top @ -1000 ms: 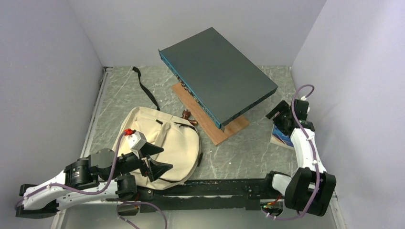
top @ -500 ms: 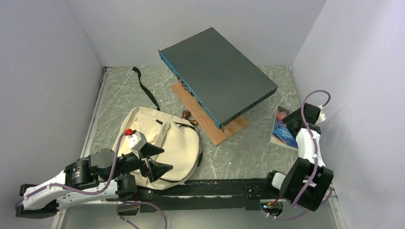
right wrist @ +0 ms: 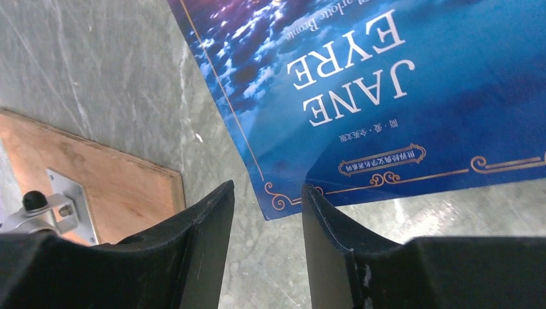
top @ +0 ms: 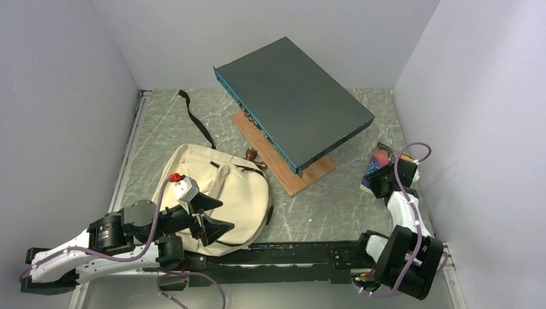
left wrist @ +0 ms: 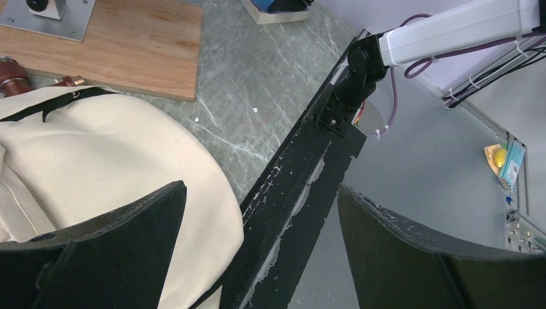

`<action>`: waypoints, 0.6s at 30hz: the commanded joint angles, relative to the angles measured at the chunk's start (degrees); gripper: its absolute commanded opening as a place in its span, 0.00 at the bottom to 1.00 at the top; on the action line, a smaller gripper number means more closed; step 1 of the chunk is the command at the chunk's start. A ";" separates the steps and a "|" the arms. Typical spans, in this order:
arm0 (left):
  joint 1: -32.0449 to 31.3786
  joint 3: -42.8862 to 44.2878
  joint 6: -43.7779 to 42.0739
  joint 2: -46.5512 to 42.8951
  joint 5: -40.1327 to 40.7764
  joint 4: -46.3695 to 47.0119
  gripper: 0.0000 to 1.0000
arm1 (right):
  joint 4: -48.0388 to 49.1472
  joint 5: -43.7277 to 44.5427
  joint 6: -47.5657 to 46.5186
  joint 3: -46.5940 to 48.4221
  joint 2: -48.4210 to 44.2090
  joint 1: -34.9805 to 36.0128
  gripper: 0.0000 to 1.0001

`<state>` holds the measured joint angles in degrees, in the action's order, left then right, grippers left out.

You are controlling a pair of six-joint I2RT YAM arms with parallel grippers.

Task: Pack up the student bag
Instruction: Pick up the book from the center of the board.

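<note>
Wrist view alone shows right tool (right wrist: 267, 190) apart astride a corner of the book (right wrist: 399, 96); left tool (left wrist: 261, 190) gapes.

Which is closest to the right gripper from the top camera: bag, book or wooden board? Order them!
1. Book, at the right gripper's tips, right side.
2. Wooden board, middle, under the grey box.
3. Student bag, left side.
</note>
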<state>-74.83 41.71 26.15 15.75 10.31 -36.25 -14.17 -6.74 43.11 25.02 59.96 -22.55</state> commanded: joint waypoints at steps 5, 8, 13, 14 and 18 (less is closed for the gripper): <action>-0.06 1.06 0.73 -1.12 -0.16 1.53 0.92 | -0.33 -4.60 2.39 -2.11 5.70 2.81 0.44; -0.06 0.83 0.59 -1.29 -0.03 1.37 0.92 | 0.11 -4.22 1.89 -1.59 7.22 7.10 0.45; -0.06 1.32 -0.11 -0.05 -0.45 1.18 0.93 | -0.81 -8.38 -3.95 5.19 16.97 15.59 0.48; -0.06 1.49 -0.20 0.24 -0.65 1.18 0.93 | -1.83 -8.79 -5.41 6.95 18.22 16.52 0.48; -0.06 1.94 -0.16 1.16 -1.12 0.94 0.92 | -3.35 -8.64 -7.28 9.75 13.80 17.44 0.60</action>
<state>-74.83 41.76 26.20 15.62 10.31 -36.29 -7.51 -13.41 40.12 34.70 76.23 -6.35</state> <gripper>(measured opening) 0.924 0.533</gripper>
